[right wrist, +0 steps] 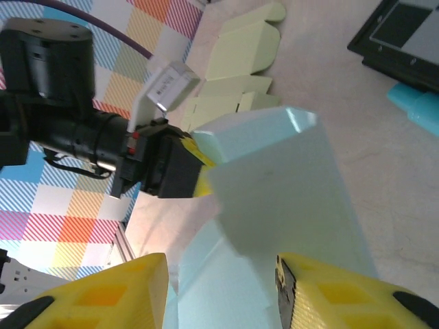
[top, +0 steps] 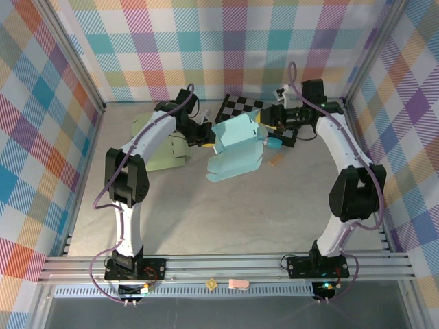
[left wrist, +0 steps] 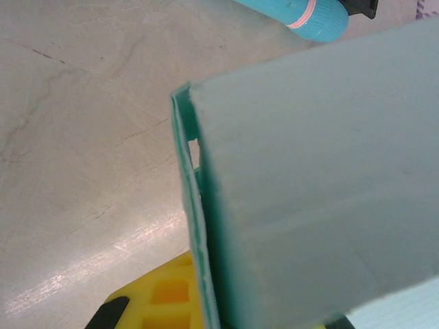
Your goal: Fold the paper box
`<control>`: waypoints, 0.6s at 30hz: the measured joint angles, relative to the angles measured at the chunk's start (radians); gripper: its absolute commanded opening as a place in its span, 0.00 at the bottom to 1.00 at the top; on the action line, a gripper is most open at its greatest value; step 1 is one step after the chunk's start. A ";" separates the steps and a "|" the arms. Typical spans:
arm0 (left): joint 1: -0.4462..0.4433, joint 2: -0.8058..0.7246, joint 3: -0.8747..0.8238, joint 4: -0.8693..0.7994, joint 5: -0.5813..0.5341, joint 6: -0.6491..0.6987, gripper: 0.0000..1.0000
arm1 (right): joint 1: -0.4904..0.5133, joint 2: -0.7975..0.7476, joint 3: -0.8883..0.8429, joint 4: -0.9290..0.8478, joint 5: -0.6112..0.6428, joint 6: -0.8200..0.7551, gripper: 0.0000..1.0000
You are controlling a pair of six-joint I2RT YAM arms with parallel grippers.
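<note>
The light blue paper box (top: 236, 147) is lifted off the table at the back middle, partly folded, with a flap hanging toward the table. My left gripper (top: 208, 134) is shut on its left edge; in the left wrist view that edge (left wrist: 199, 226) runs down between the yellow fingers (left wrist: 161, 301). My right gripper (top: 265, 125) meets the box's right end. In the right wrist view its yellow fingers (right wrist: 116, 291) stand apart, the box's lower flap (right wrist: 226, 274) lies between them and the folded body (right wrist: 288, 185) rests against the right finger. The left gripper (right wrist: 195, 164) shows beyond.
Flat pale green box blanks (top: 161, 147) (right wrist: 240, 48) lie left of the box. A black checkerboard panel (top: 243, 106) (right wrist: 405, 34) sits at the back, a teal cylinder (left wrist: 302, 14) (right wrist: 418, 110) beside it, a small orange piece (top: 276, 160) nearby. Plaid walls stand close around.
</note>
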 measured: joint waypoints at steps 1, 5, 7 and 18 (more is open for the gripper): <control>0.000 0.000 0.000 0.000 0.000 0.000 0.00 | -0.006 -0.011 0.000 0.004 0.000 0.002 0.46; 0.001 0.000 0.000 0.001 0.013 -0.001 0.00 | -0.056 -0.038 0.000 0.035 -0.021 0.019 0.48; 0.002 0.000 0.000 0.003 0.031 -0.002 0.00 | -0.075 -0.036 -0.001 0.042 -0.032 0.024 0.49; 0.004 0.000 0.000 0.005 0.095 -0.005 0.00 | -0.090 0.081 0.000 0.040 -0.106 0.026 0.51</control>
